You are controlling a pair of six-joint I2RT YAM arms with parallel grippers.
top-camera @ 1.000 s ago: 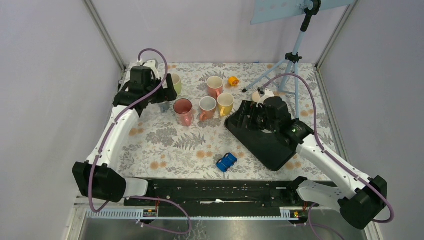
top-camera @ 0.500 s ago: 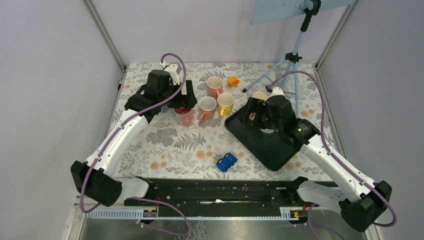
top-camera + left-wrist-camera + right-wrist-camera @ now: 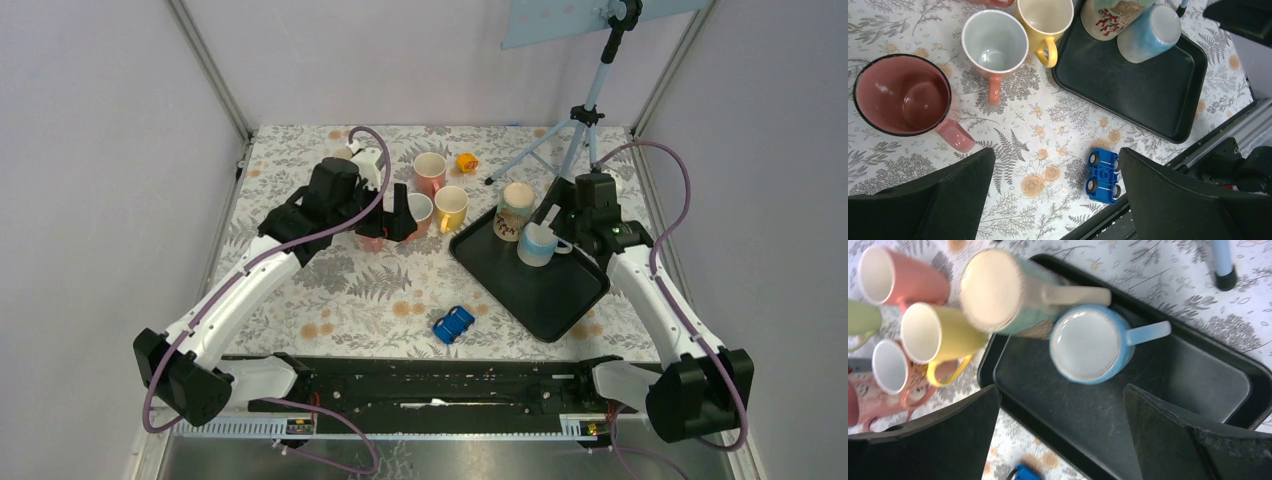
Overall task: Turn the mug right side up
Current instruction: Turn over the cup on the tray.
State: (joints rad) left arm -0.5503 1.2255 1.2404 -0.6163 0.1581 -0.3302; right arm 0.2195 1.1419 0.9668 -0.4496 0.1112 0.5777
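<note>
On the tray (image 3: 556,296), blue mug (image 3: 537,245) (base up)

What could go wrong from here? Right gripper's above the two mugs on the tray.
1. The blue mug sits base up right beside the tall mug; the open right gripper closing on it could knock the tall one over.
2. Both stand near the rim of the tray; a shove may push one off.
3. The open left gripper hovers over upright mugs such as the pink mug; a low sweep could tip them.

Tall mug (image 3: 516,205) crowds blue mug (image 3: 537,245); near tray (image 3: 555,295) floor bare.
</note>
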